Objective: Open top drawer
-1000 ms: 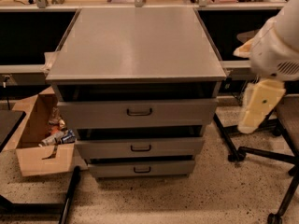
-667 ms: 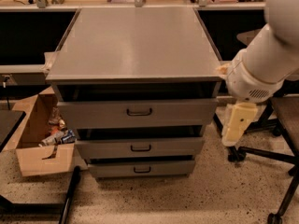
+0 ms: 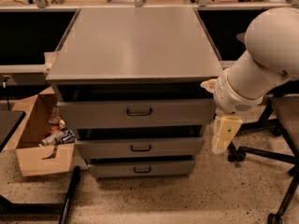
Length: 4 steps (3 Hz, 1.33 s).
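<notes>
The grey metal cabinet [image 3: 135, 45] stands in the middle of the camera view with three drawer fronts. The top drawer [image 3: 93, 115] is the widest and tallest front, with a small dark loop handle [image 3: 139, 111] at its centre. A dark gap shows between it and the cabinet top. My gripper [image 3: 220, 134] hangs cream-coloured below the white arm [image 3: 261, 59], just off the right end of the top drawer, to the right of the handle and slightly lower. It holds nothing that I can see.
Two narrower drawer fronts [image 3: 140, 148] sit below the top one. An open cardboard box [image 3: 42, 143] with clutter stands on the floor at left. A black chair base [image 3: 261, 153] is at right, a dark stand leg [image 3: 70, 195] at lower left. Benches run behind.
My arm has swung in from the right edge toward the cabinet. The gripper has moved left and down to the right end of the top drawer. The drawers have not moved.
</notes>
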Each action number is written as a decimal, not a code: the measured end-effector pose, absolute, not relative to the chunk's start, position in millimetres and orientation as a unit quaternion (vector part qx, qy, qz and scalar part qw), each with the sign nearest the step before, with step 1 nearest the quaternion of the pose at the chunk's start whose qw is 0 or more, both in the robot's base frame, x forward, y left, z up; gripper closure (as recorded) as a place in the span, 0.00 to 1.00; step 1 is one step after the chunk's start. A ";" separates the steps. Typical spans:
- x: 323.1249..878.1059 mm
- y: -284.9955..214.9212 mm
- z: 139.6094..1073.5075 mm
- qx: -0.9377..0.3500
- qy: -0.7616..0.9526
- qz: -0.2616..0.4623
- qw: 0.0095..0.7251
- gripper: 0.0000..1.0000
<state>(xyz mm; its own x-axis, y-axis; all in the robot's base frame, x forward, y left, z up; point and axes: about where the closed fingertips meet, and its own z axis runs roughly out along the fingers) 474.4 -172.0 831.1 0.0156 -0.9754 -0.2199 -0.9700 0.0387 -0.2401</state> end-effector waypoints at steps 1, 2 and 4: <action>482.3 -174.6 819.9 -0.695 0.700 -0.008 0.166 0.00; 500.4 -179.8 791.4 -0.705 0.689 -0.005 0.169 0.00; 543.3 -183.7 736.1 -0.728 0.663 0.011 0.174 0.00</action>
<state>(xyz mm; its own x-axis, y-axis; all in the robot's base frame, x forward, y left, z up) 543.3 -183.7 736.1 0.1197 -0.9618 -0.2462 -0.9693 -0.0596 -0.2385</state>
